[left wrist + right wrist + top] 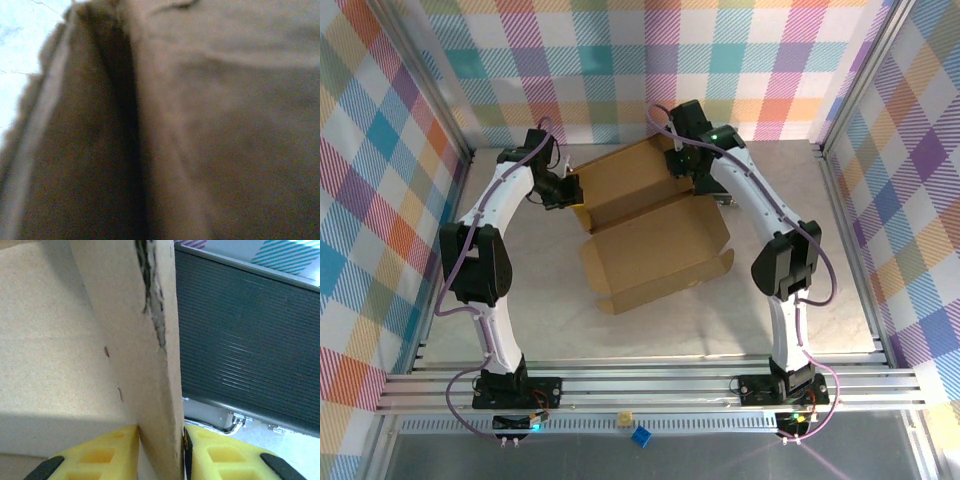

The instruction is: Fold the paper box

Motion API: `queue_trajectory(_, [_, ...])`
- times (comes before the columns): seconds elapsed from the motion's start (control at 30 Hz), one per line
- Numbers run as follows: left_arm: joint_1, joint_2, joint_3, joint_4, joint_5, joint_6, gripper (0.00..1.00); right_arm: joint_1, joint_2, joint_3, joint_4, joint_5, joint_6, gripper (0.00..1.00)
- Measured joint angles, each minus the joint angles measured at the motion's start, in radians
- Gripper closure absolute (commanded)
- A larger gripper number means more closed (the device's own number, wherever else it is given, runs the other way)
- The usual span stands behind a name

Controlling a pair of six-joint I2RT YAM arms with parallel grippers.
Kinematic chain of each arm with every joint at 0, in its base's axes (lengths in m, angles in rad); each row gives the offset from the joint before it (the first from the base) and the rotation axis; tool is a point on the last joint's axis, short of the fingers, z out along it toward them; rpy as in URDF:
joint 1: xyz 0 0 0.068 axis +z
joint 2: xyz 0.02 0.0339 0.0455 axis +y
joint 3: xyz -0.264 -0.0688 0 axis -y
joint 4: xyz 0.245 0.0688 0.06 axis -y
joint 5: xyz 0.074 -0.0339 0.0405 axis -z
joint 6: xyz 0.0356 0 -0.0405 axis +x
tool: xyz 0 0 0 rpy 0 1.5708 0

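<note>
The paper box (655, 250) lies open mid-table (800, 300), its lid panel toward 6 o'clock. My right gripper (159, 447) straddles an upright wall at the box's 1 o'clock, with a yellow pad on each face. My left gripper (568, 192), at 10 o'clock, is closed, though I cannot tell whether it pinches cardboard. The wall's edge shows a split (152, 305); a sideways pull could tear it further or buckle the panel.
</note>
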Motion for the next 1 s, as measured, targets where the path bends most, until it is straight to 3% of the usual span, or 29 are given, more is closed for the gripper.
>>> queue_trajectory(0.27, [0.000, 0.000, 0.000, 0.000, -0.003, 0.000, 1.00, 0.000, 0.059, 0.064, -0.017, 0.018, 0.001, 0.72])
queue_trajectory(0.5, [0.002, 0.000, 0.000, 0.000, -0.010, -0.002, 1.00, -0.002, 0.098, 0.119, -0.049, 0.061, 0.010, 1.00])
queue_trajectory(1.0, [-0.019, 0.000, 0.000, 0.004, -0.011, -0.051, 1.00, 0.068, 0.129, 0.179, -0.164, 0.373, 0.105, 1.00])
